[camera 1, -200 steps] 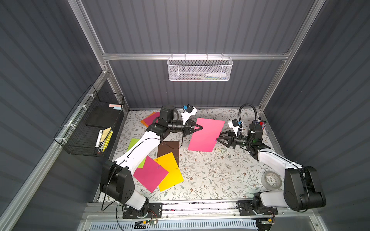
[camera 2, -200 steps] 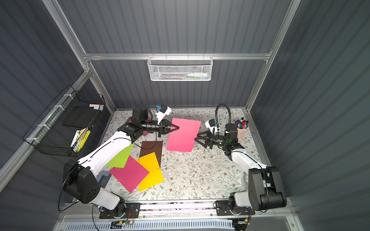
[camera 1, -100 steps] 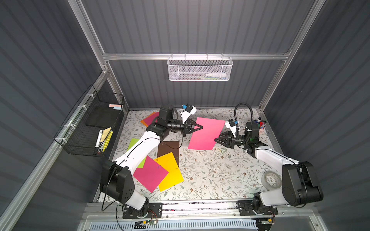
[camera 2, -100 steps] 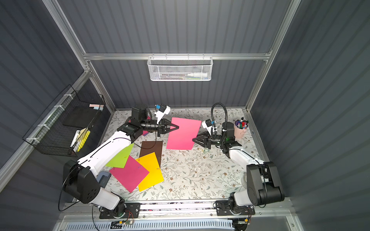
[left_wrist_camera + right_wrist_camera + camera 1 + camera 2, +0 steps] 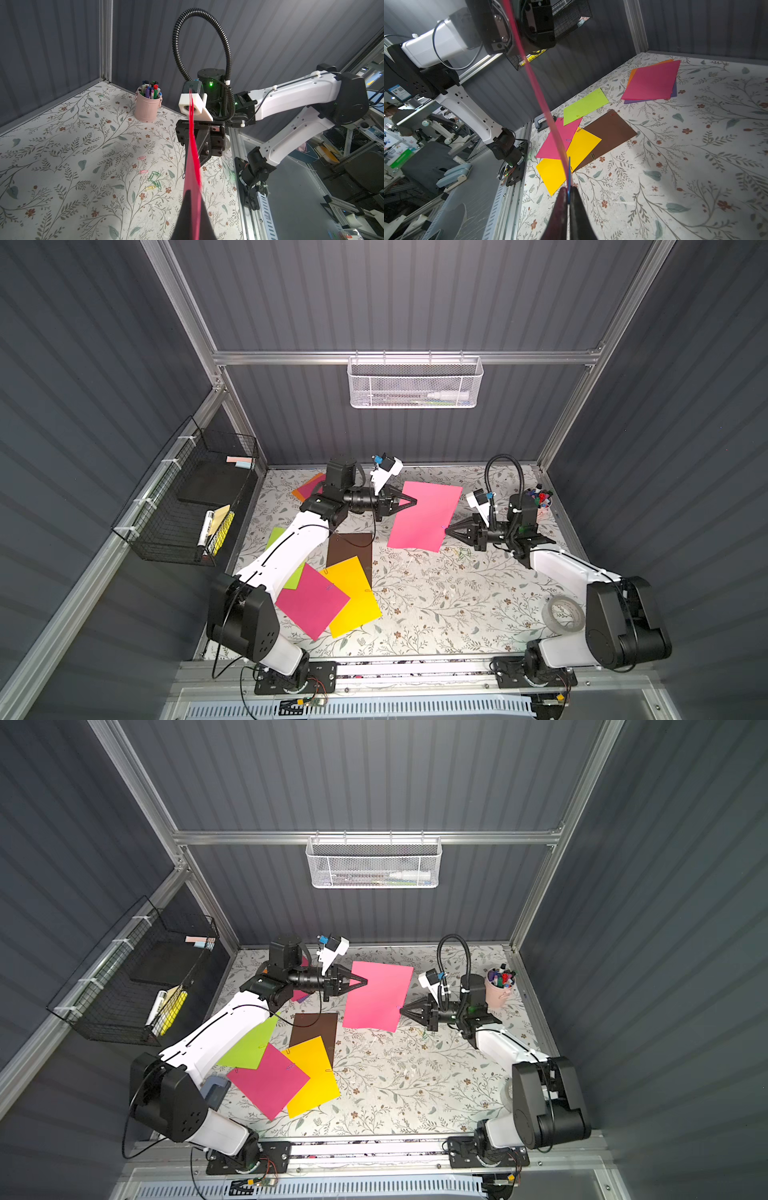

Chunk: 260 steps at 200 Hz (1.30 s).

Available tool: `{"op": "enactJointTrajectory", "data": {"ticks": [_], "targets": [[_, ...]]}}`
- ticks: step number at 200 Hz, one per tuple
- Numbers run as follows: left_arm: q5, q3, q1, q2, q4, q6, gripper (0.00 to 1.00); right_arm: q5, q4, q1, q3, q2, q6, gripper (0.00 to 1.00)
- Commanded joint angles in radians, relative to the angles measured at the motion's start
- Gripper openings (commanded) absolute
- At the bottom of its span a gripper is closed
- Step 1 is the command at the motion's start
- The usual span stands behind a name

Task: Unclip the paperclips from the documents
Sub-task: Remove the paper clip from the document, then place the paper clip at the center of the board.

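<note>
My left gripper (image 5: 413,502) (image 5: 192,192) is shut on one edge of a pink document (image 5: 424,516) (image 5: 378,996), holding it up off the table. At the opposite edge my right gripper (image 5: 446,529) (image 5: 568,188) is shut on a blue paperclip (image 5: 568,172) that sits on that sheet. Magenta (image 5: 311,599), yellow (image 5: 353,593), brown (image 5: 349,547) and lime green (image 5: 251,1046) documents lie overlapping at the front left, some with small clips on their edges. Another stack of documents (image 5: 652,83) lies at the back left.
Loose paperclips (image 5: 154,178) lie on the floral table under the lifted sheet. A pink cup of markers (image 5: 540,502) stands at the back right and a tape roll (image 5: 563,614) at the front right. A black wire basket (image 5: 195,506) hangs on the left wall, a white mesh basket (image 5: 413,383) on the back wall.
My right gripper stayed at the edge of the pink sheet and closed on the clip. The left arm kept holding the sheet in place.
</note>
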Motion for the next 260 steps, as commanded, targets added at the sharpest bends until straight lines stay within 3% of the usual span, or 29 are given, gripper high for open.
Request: {"op": "enactJointTrajectory", "data": {"ticks": [1, 130, 148, 177, 233, 260], "targets": [[0.029, -0.006, 0.007, -0.027, -0.006, 0.003, 0.0, -0.027, -0.037, 0.001, 0.037, -0.012, -0.029, 0.07], [-0.04, 0.036, 0.046, -0.021, -0.12, 0.07, 0.0, 0.019, -0.282, -0.016, 0.089, 0.02, -0.178, 0.06], [-0.09, 0.037, 0.05, -0.018, -0.126, 0.071, 0.0, 0.097, -0.321, -0.02, 0.1, 0.037, -0.174, 0.05], [-0.29, 0.022, 0.077, -0.015, -0.069, 0.025, 0.0, 0.323, -0.458, -0.025, 0.146, 0.108, -0.107, 0.04], [-0.372, -0.036, 0.223, 0.05, 0.101, -0.11, 0.0, 0.494, -0.618, -0.03, 0.163, 0.228, 0.015, 0.04], [-0.356, -0.038, 0.318, 0.119, 0.185, -0.174, 0.0, 0.573, -0.707, -0.03, 0.198, 0.269, 0.042, 0.05]]}}
